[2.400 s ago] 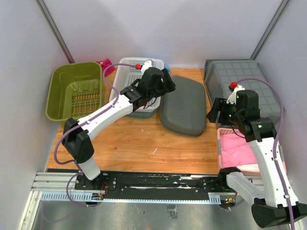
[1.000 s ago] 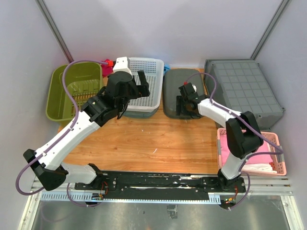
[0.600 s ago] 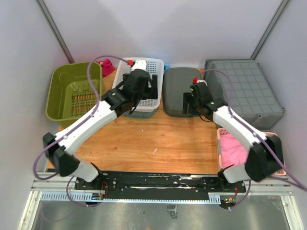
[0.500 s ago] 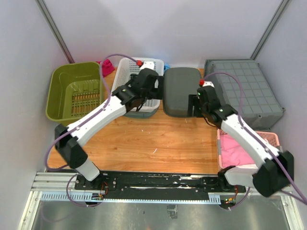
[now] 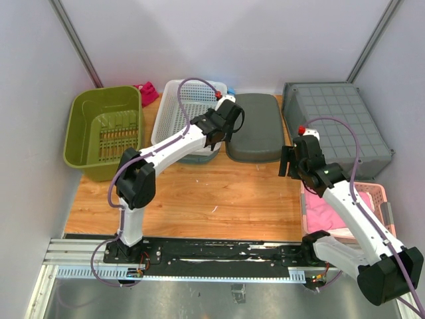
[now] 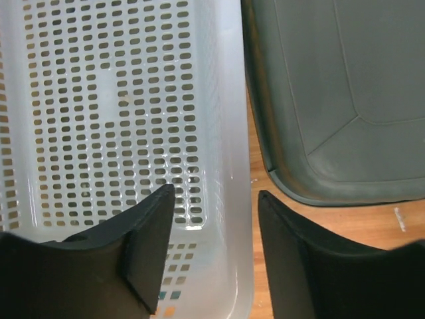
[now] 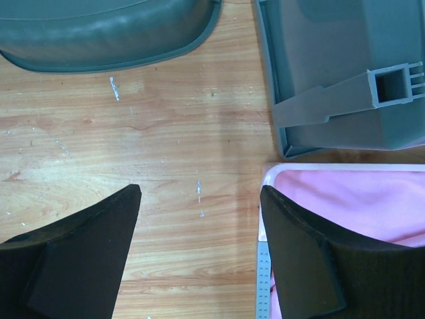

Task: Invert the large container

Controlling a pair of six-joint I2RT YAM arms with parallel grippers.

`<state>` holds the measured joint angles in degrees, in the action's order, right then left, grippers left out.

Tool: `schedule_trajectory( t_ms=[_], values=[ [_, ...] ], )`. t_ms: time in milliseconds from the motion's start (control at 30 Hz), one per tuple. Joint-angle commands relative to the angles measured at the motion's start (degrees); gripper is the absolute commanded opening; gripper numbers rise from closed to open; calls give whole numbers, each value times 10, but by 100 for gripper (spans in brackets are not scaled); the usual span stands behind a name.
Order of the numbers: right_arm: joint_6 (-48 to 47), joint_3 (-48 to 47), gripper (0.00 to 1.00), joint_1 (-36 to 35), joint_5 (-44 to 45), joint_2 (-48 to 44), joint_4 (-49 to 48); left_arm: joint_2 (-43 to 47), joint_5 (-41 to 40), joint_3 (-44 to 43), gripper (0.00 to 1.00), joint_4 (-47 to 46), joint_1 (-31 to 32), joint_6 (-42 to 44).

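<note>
Dark grey rounded plastic tub [image 5: 255, 133] lay bottom-up at the bench's [image 5: 199, 193] far edge. I saw my left pincer [image 6: 214, 198] spread over the white perforated basket's [image 6: 99, 100] wall beside it; right pincer [image 7: 199, 193] spread above bare wood.

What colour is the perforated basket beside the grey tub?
The basket is white, slotted all over; clearest in the left wrist view.

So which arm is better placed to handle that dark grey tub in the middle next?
Probably the left. The left gripper hangs open over the rim of the white basket, right beside the dark grey tub. The right gripper is open over bare wood by the pink basket, farther off.
</note>
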<state>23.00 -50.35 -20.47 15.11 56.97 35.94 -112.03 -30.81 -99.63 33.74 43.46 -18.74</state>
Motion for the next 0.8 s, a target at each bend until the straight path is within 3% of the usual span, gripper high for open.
schedule_trajectory(
  t_ms=[0, 200, 433, 767],
  values=[
    [-9, 6, 75, 8, 8, 2, 10, -17, -20, -12, 52, -14, -5, 14],
    [-13, -7, 74, 11, 9, 4, 9, -1, -18, -9, 27, -14, -8, 14],
    [-13, -21, 74, 15, 12, -6, 14, 88, -5, -63, 1, 22, -8, 32],
    [-8, -71, 73, 17, 26, -19, 34, 213, 156, -107, 0, 27, -8, 9]
  ],
)
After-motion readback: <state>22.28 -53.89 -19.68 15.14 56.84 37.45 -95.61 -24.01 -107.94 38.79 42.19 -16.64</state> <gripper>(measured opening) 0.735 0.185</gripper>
